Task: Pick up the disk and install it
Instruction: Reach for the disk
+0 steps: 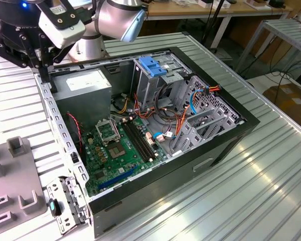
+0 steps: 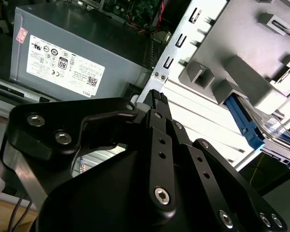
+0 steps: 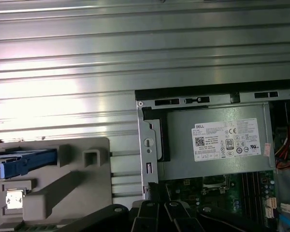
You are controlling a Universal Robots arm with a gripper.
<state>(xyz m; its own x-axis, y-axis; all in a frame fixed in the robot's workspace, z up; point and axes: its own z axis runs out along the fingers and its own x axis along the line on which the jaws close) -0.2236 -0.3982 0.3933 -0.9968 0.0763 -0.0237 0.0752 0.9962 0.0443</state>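
The ribbed metal table (image 1: 271, 165) filled the exterior view, with the open computer case (image 1: 210, 155) lying across its middle. The arm (image 1: 115, 17) came in from the upper left of that frame. A grey holder (image 1: 12, 186) sat at the lower left, on the table beside the case. Inside the case, the power supply (image 1: 85, 83) sat in the corner nearest the arm, and the drive cage (image 1: 153, 68) with its blue top stood further along towards the upper middle.

The gripper (image 1: 40, 60) hung over the case rim beside the power supply. It was fully shut, and nothing showed in its hold. The disk (image 3: 26, 163) rested in the grey holder, its blue end tab showing in both wrist views, well apart from the gripper.

I judged this the approach to the pick. Closing on the disk would call for crossing from the case rim to the holder and lining up with the disk's flat sides. The strip of table between them looked open. The holder's raised posts and the case's thin metal edge were the things to clear.
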